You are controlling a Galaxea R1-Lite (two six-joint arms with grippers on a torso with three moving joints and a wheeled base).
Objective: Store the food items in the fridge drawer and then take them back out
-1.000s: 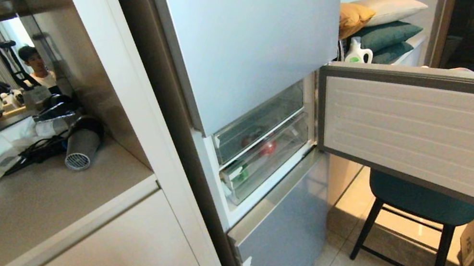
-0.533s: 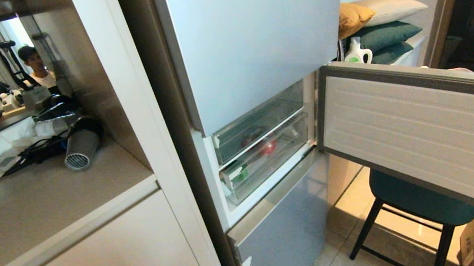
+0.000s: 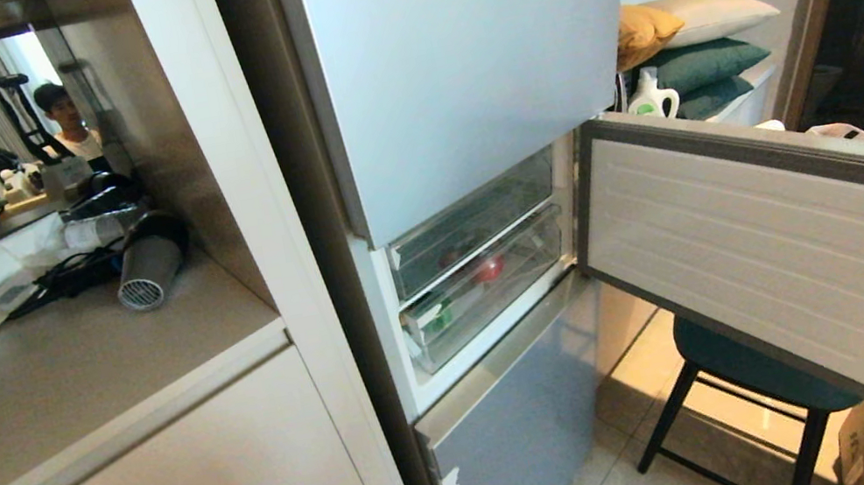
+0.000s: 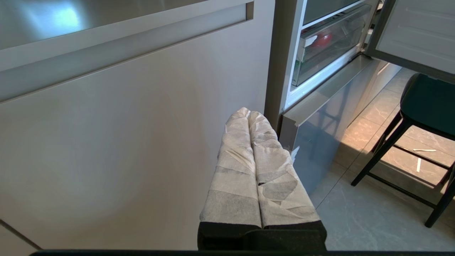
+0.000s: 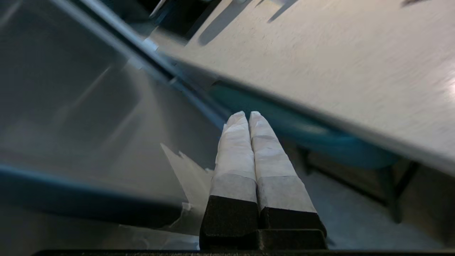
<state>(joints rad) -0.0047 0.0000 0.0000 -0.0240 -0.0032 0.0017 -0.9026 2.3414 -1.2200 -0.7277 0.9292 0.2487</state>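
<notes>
Fridge drawer: clear plastic, pushed in behind swung-open ribbed white door; teal stool beneath. Left tool, right tool: tape-wrapped fingers pressed together, empty.

teal stool, grey fridge door

Contents of the see-through clear plastic fridge drawer are obscured by its walls; only red and green patches are discerned. The right wrist view is motion-blurred throughout.
</notes>
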